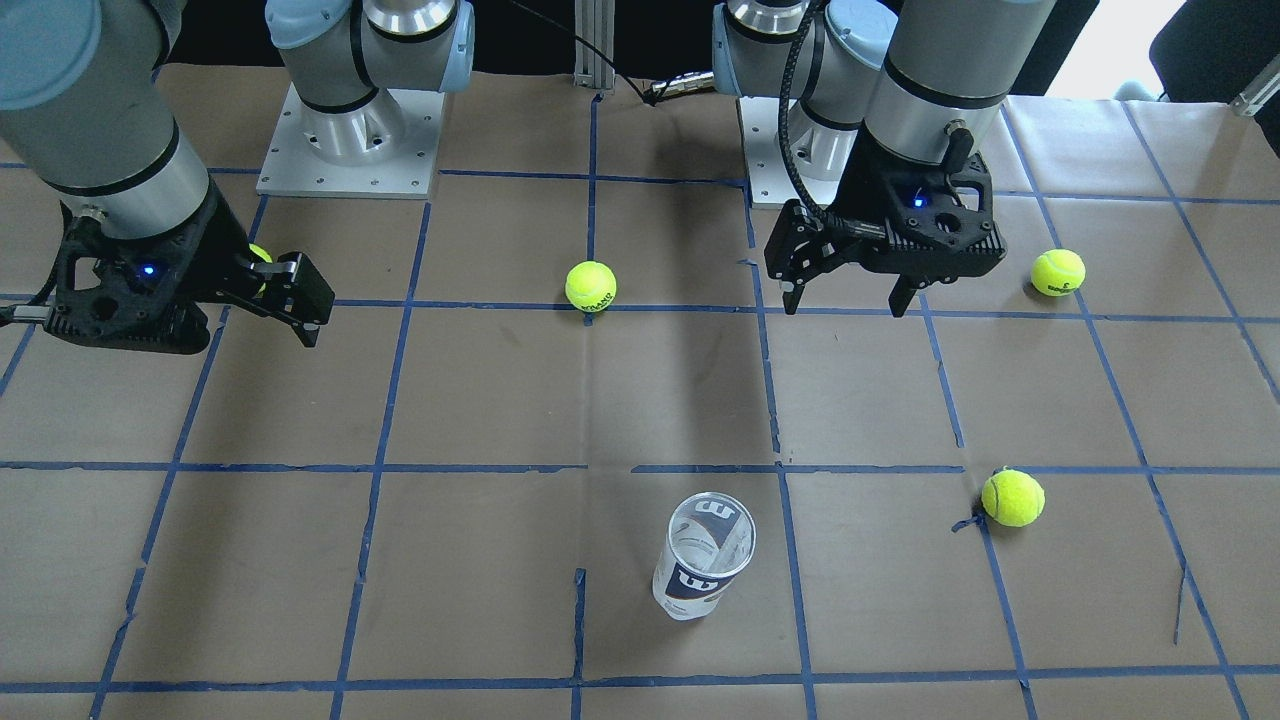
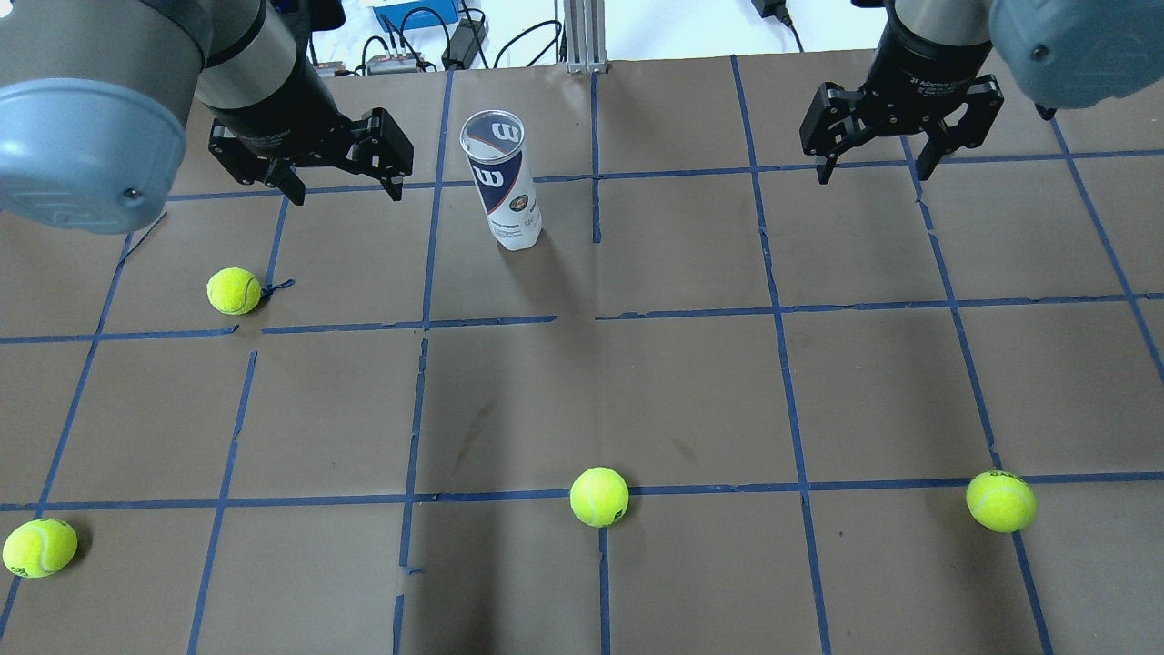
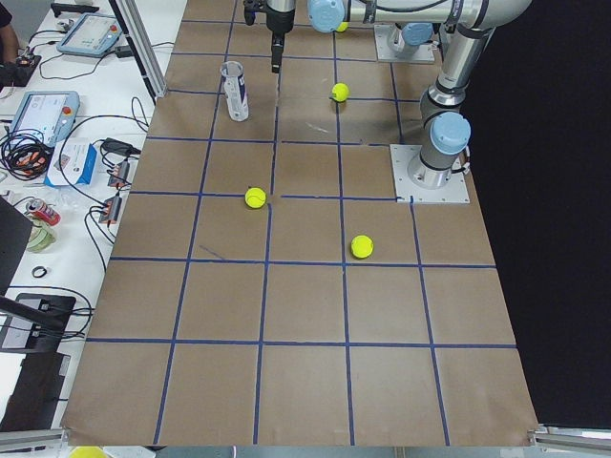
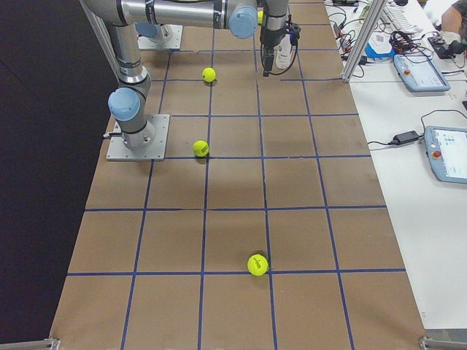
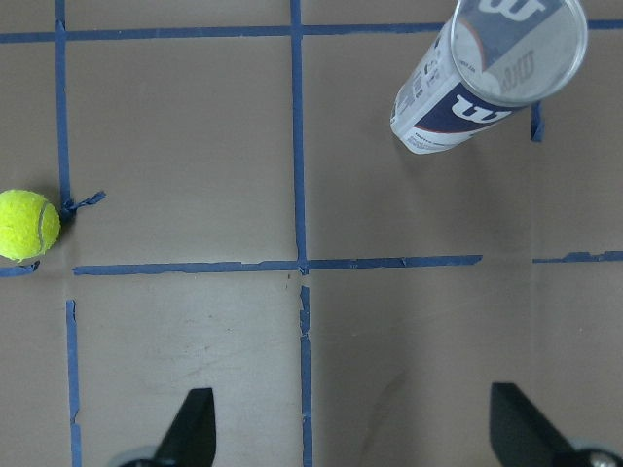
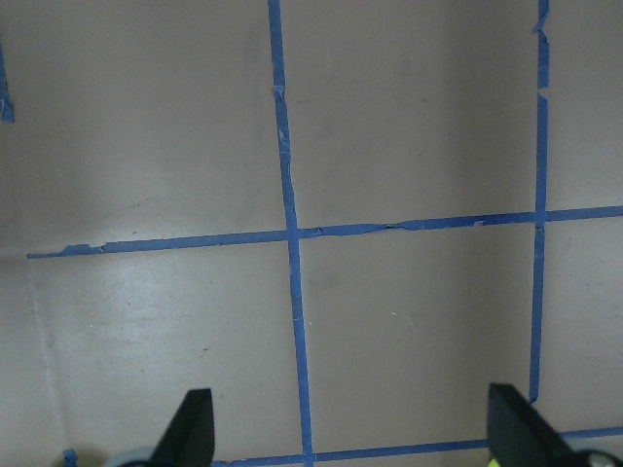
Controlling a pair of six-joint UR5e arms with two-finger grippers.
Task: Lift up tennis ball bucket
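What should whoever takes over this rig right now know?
Left gripper: jaws open, empty, hovering beside the tennis ball bucket without touching it.
Right gripper: jaws open, empty, farther from the bucket on its other side.
The bucket stands upright on the table, apart from the nearest tennis ball.
Done: nothing gripped, nothing lifted.
Left: close on the bucket and raise it. The left arm looks better placed.

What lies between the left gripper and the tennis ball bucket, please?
Between the left gripper and the tennis ball bucket the overhead view shows only bare paper crossed by a blue tape line.
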